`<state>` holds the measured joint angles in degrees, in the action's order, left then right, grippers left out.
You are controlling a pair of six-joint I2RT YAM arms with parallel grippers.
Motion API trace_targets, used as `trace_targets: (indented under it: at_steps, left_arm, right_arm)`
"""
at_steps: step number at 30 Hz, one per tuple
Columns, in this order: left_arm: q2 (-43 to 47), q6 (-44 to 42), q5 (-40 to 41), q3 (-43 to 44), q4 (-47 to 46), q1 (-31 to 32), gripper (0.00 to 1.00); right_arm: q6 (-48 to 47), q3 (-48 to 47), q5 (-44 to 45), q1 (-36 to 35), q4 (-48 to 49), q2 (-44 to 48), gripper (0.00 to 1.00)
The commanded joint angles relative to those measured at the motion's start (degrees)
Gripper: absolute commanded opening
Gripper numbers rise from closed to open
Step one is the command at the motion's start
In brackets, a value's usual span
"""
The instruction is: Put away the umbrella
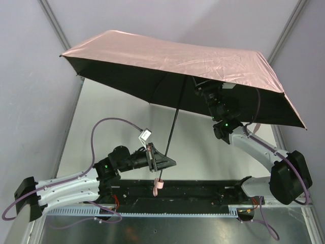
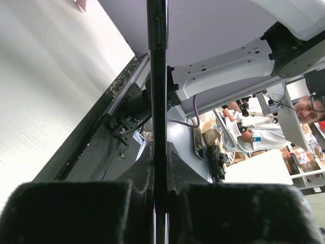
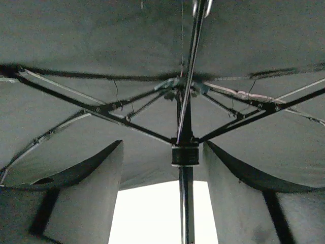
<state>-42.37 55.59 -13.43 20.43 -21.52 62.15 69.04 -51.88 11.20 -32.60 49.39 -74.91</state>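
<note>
Left gripper (image 1: 163, 161) is pinched tight on the shaft (image 1: 172, 127) of the umbrella (image 1: 172, 56), low down, just above the pink handle (image 1: 158, 184), lower centre of the top view. Right gripper (image 3: 165, 168) is spread, one finger on each side of the runner (image 3: 185, 155) under the canopy; no contact is seen. Umbrella is held fully open and tilted above the desk (image 1: 117, 112), filling the upper frame.

Risks:
- Runner could be missed, or the ribs (image 3: 101, 109) snagged, on closing.
- Shaft could be bent if the catch isn't released.
- Shaft could be twisted out of the thin left pinch.
</note>
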Motion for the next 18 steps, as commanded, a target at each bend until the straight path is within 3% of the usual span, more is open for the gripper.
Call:
trace_targets:
  at_steps: [1,12,18]
  left_arm:
    - [1.51,0.25,0.85,0.23,-8.63,0.34,0.00]
    - [0.01,0.90,-0.76,0.38,-11.57,0.34,0.00]
    - [-1.15,2.14,-1.71,0.29,-13.20,0.34,0.00]
  right_arm:
    - [3.49,-1.98,1.16,1.89,3.84,-1.20,0.65]
    - [7.73,-2.18,-5.58,2.61,9.82,-6.63,0.62]
    - [9.66,-5.02,-7.14,2.30,13.04,-10.00,0.54]
